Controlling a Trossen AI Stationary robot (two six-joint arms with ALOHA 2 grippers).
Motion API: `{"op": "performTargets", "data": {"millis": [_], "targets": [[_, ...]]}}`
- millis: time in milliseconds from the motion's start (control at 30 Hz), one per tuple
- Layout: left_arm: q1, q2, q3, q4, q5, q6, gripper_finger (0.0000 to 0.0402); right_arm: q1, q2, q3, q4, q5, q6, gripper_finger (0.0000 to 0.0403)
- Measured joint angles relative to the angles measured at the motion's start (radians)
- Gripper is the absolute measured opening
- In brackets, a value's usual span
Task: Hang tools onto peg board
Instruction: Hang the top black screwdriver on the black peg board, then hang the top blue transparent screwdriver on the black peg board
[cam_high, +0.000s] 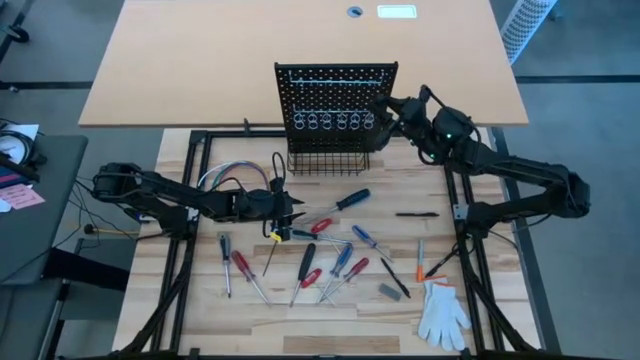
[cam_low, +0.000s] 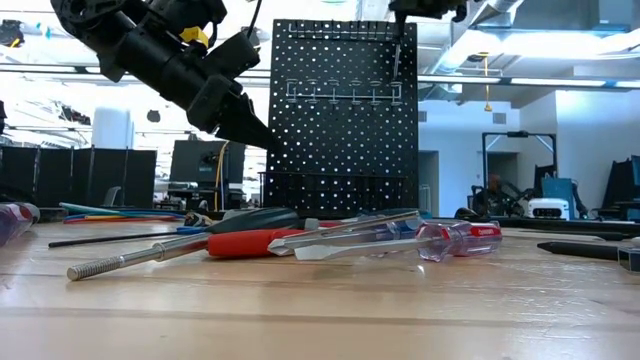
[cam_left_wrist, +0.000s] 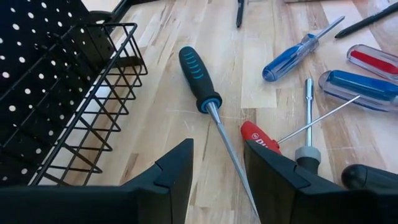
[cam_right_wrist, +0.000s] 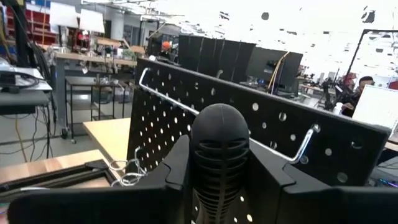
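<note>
High view | tools (cam_high: 306, 268) (about twelve loose) | right gripper (cam_right_wrist: 217, 186) clamps black-handled screwdriver (cam_right_wrist: 219, 155) | left gripper (cam_left_wrist: 217, 180) empty, parted

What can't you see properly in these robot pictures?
- Right wrist view: the black-handled tool in the right gripper hides its own shaft, so the ring below can't be seen.
- Low view: the right gripper is cut off by the edge.
- High view: the silver rings are too small to count surely.

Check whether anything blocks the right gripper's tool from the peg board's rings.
Nothing visible does. The right gripper holds a black-handled tool upright above the rightmost silver rings of the peg board, with only open air between them.
</note>
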Motion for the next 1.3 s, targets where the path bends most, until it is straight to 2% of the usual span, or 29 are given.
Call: {"op": "performTargets", "data": {"millis": [200, 533, 967, 1033, 1200, 1300], "targets": [[0.0, 0.0, 0.0, 0.0, 0.002, -0.002, 0.0135, -0.028, 0.023, 0.001, -0.035, 0.0, 0.022, 0.0099], [0.0, 0.0, 0.0, 0.001, 0.002, -0.001, 0.0135, -0.068, 0.13, 0.001, -0.029, -0.001, 0.023, 0.0099], [0.0, 0.0, 0.0, -0.006, 0.002, -0.013, 0.0135, -0.073, 0.128, 0.001, -0.115, -0.001, 0.063, 0.0099], [0.0, 0.0, 0.0, -0.006, 0.002, -0.013, 0.0135, -0.073, 0.128, 0.001, -0.12, -0.001, 0.06, 0.0118], [0.0, 0.0, 0.0, -0.007, 0.002, -0.013, 0.0135, -0.073, 0.115, 0.0, -0.129, -0.001, 0.051, 0.0209], [0.0, 0.0, 0.0, -0.008, 0.002, -0.013, 0.0135, -0.073, 0.089, 0.0, -0.127, 0.005, 0.051, 0.0239]]}}
